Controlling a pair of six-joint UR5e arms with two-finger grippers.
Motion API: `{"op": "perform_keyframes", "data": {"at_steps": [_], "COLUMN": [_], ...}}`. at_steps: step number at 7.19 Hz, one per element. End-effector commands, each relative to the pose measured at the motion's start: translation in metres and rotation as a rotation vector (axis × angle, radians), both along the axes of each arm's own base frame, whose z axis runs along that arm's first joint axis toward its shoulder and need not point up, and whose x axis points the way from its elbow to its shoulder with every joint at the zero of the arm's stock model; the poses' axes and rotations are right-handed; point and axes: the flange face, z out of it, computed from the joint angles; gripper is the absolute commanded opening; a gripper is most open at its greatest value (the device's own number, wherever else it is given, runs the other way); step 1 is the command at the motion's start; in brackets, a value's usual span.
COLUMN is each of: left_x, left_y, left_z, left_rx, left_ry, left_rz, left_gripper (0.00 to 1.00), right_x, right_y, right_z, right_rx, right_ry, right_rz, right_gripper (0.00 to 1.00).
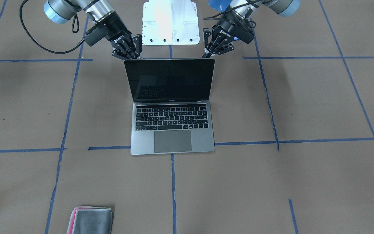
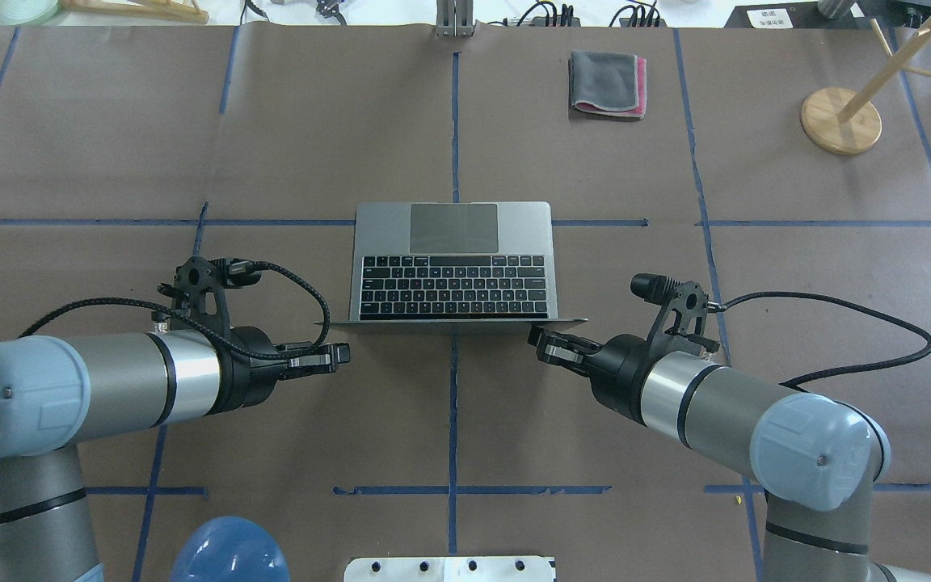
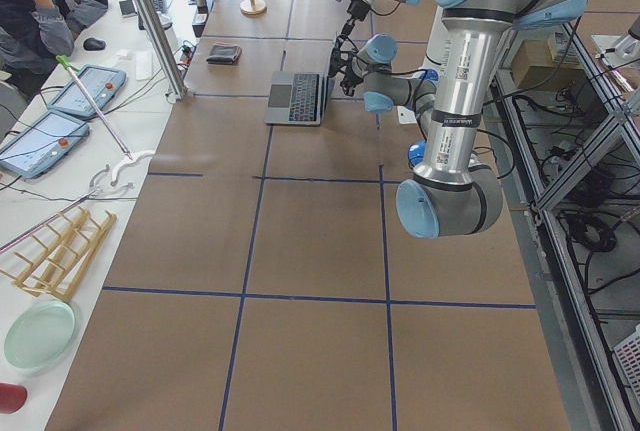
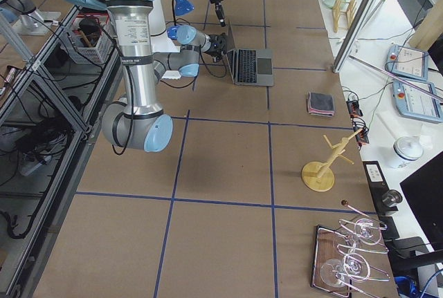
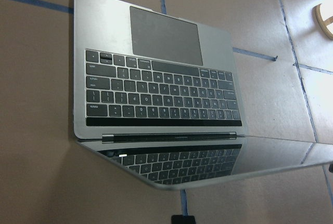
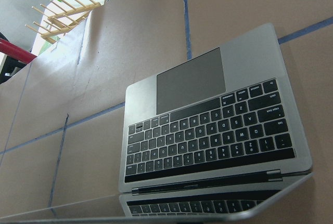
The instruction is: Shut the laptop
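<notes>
I see the laptop [image 1: 172, 117] lying open in the middle of the brown surface [image 1: 304, 97]. Its lid stands almost straight up. The screen is black and faces away from the robot, and the keys shine back in it like in a mirror. The trackpad end of the laptop points away from the robot too.

Both arms reach in from behind the laptop's lid. The left claw [image 1: 208, 54] is right at one top corner of the lid. The right claw [image 1: 131, 56] is right at the other top corner. Each claw has its fingers pressed close together, and neither one is holding anything. I cannot tell if the fingertips really touch the lid or are just beside it.

A folded grey and pink cloth [image 1: 91, 221] lies well past the trackpad end of the laptop, on the robot's right side. A round wooden stand [image 2: 840, 121] with a slanted stick is even further out from the laptop on that same side.
</notes>
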Motion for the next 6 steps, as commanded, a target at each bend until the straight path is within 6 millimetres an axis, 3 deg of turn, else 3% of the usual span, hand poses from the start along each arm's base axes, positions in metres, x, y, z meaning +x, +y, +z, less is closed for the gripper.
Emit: {"op": "perform_keyframes", "data": {"at_steps": [1,2,4,6], "left_x": [0.000,0.001,0.002,0.015], "left_y": [-0.023,-0.029,-0.041,-0.057], "left_z": [-0.016,-0.024,-0.018,-0.016], "left_rx": [-0.015,-0.022,-0.030,-0.038], "left_ry": [-0.035,-0.050,-0.067,-0.082], "left_rz": [-0.040,-0.050,-0.069,-0.086], "left_gripper": [0.00,0.00,0.00,0.00], "right_x": [0.003,0.006,0.009,0.005], "right_y": [-0.007,-0.011,-0.020,-0.034], "right_z": [0.000,0.000,0.003,-0.010], "right_rx": [-0.001,-0.001,-0.007,-0.020], "right_ry": [0.001,0.001,0.020,0.061], "right_rz": [0.011,0.020,0.037,0.057], "right_gripper": [0.05,0.05,0.05,0.05]}}
